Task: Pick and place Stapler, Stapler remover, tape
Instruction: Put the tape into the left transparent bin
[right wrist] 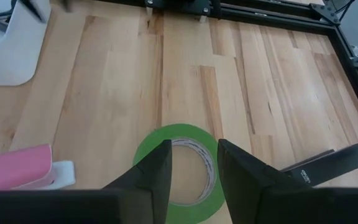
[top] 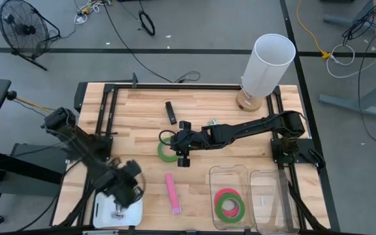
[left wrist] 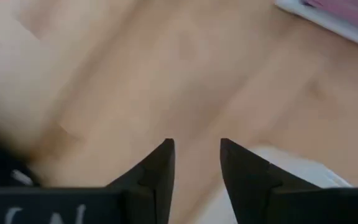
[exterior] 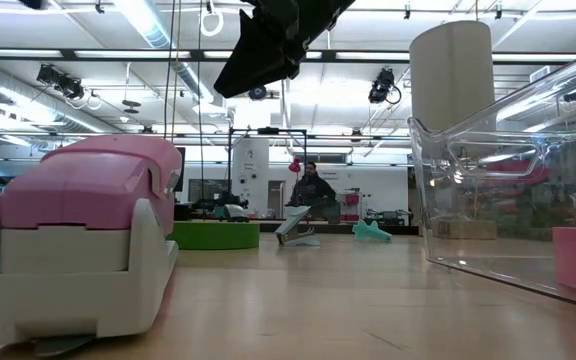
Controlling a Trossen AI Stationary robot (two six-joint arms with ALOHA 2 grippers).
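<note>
R claw (top: 177, 147) is held over the green tape roll (right wrist: 178, 163) at mid-worktop (top: 240, 150), fingers slightly apart, nothing gripped. L claw (left wrist: 196, 163) is seen near the front-left edge, fingers parted w/ a gap, empty. Red & green rolls (top: 230, 203) are seen in the clear bin (top: 227, 173)

A tall white cylinder (top: 266, 65) on a round wooden base stands at the table's (top: 136, 111) far right corner. Two clear plastic bins (top: 271, 196) sit side by side at the near right. On the floor beyond the far left, a black fan (top: 21, 29) rests.
</note>
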